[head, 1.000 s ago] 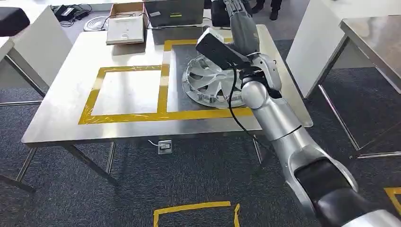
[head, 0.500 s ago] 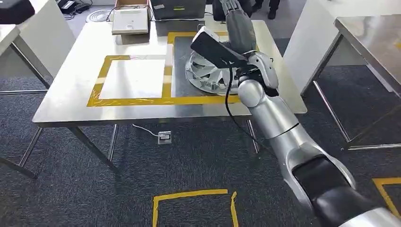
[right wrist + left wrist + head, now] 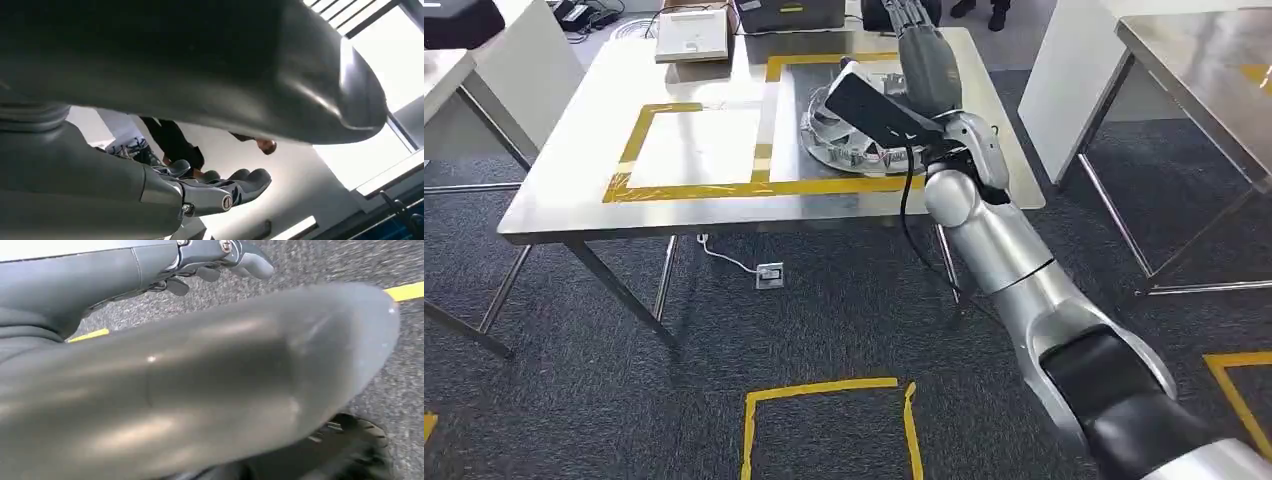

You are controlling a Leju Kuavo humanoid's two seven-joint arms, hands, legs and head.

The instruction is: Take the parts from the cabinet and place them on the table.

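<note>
A silver wheel cover [image 3: 842, 142] lies flat on the steel table [image 3: 574, 205], inside the right-hand square of yellow tape [image 3: 769, 185]. My right arm reaches over it, partly hiding it, and my right hand [image 3: 911, 14] is raised beyond its far side, not touching it. In the right wrist view the right hand [image 3: 225, 189] has its fingers stretched out with nothing in them. My left hand [image 3: 220, 260] hangs over the grey carpet, fingers apart and holding nothing.
A white box [image 3: 691, 35] and a grey case [image 3: 789, 14] sit at the table's far edge. Another steel table [image 3: 1214, 70] and a white partition [image 3: 1079, 70] stand to the right. A yellow tape square [image 3: 824, 392] marks the floor. A person in dark clothes [image 3: 175, 142] stands beyond the table.
The whole picture has shifted: the table and wheel cover now sit farther away and higher in view, so the camera has moved back. My right arm stays raised over the wheel cover.
</note>
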